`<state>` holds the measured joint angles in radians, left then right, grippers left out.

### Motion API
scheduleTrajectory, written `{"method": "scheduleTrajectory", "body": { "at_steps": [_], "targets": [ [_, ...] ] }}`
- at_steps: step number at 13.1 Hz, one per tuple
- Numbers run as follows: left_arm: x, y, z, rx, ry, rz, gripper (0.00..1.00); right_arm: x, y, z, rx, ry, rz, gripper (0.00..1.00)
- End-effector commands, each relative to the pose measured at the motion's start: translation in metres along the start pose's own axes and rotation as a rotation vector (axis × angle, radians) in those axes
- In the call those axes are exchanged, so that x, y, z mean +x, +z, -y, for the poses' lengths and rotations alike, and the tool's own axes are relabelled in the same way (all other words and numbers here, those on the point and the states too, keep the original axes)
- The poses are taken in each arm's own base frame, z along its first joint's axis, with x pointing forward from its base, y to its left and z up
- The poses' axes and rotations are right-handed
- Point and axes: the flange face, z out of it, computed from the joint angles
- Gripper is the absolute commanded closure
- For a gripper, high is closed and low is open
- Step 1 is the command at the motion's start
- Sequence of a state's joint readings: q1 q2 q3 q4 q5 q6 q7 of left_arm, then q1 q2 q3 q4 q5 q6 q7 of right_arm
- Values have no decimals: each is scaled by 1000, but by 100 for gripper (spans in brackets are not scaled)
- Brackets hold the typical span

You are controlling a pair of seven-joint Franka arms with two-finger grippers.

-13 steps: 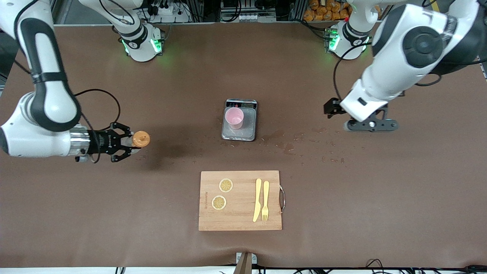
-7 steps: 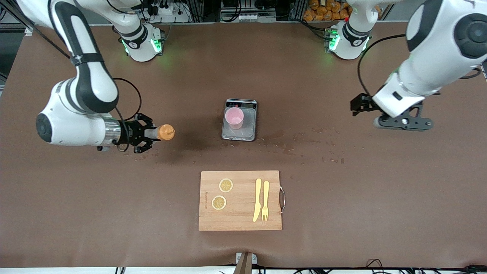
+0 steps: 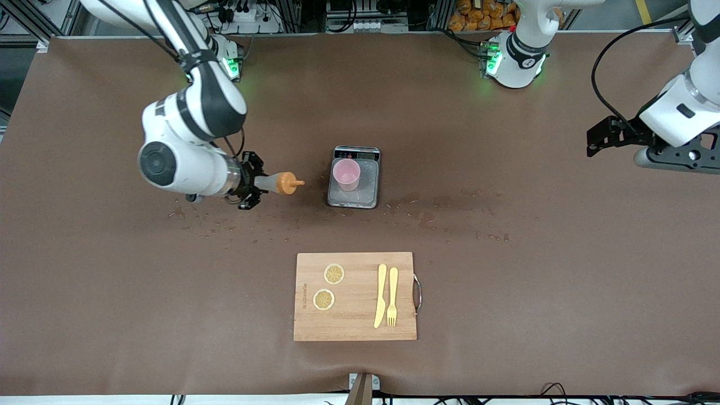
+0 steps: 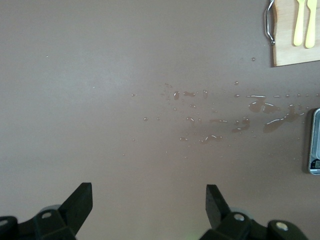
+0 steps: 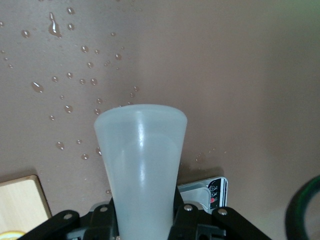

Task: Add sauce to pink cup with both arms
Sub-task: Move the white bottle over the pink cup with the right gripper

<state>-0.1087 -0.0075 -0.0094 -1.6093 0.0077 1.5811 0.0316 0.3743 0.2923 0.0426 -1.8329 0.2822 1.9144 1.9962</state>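
Observation:
The pink cup [image 3: 346, 174] stands upright on a small grey scale [image 3: 354, 198] at the table's middle. My right gripper [image 3: 253, 183] is shut on the sauce bottle [image 3: 275, 183], which lies about level in the air. Its orange nozzle cap [image 3: 288, 183] points at the cup from the right arm's side, short of the scale. In the right wrist view the whitish bottle body [image 5: 142, 160] fills the space between the fingers, with a corner of the scale [image 5: 212, 190] past it. My left gripper [image 3: 672, 162] hangs open over the left arm's end of the table, its fingers [image 4: 80, 197] wide apart over bare cloth.
A wooden cutting board [image 3: 354, 323] lies nearer the front camera than the scale, with two lemon slices [image 3: 334, 274], a yellow knife and a yellow fork [image 3: 392, 295] on it. Water drops [image 3: 427, 216] dot the brown cloth beside the scale and under the right gripper.
The right arm has carried the bottle toward the cup and tipped it level, nozzle now pointing at the cup. The left arm has drawn away toward its own end of the table, still open.

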Motion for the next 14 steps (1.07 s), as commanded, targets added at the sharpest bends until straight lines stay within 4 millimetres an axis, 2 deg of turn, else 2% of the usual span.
{"method": "scheduleTrajectory", "body": {
  "at_steps": [1,3,5,7,10,11,14],
  "targets": [
    [-3,-17,-2,-2,6,-4,0,-20,6,-24,51,36,-110,65],
    [-5,-20,3,0,8,-1,0,-35,14,-40,61,81,-212,66],
    [-4,-28,2,-4,-1,-19,0,-46,15,-49,68,106,-260,68],
    [-6,-27,9,-11,-15,-10,0,-62,23,-54,87,145,-352,68],
    [-9,-25,8,-14,-13,19,0,-91,37,-71,81,164,-433,68],
    [-11,-26,7,-15,-10,20,0,-99,42,-72,89,182,-468,68],
    [-12,-23,1,-17,-2,38,0,-124,75,-79,104,193,-600,68]
  ]
}}
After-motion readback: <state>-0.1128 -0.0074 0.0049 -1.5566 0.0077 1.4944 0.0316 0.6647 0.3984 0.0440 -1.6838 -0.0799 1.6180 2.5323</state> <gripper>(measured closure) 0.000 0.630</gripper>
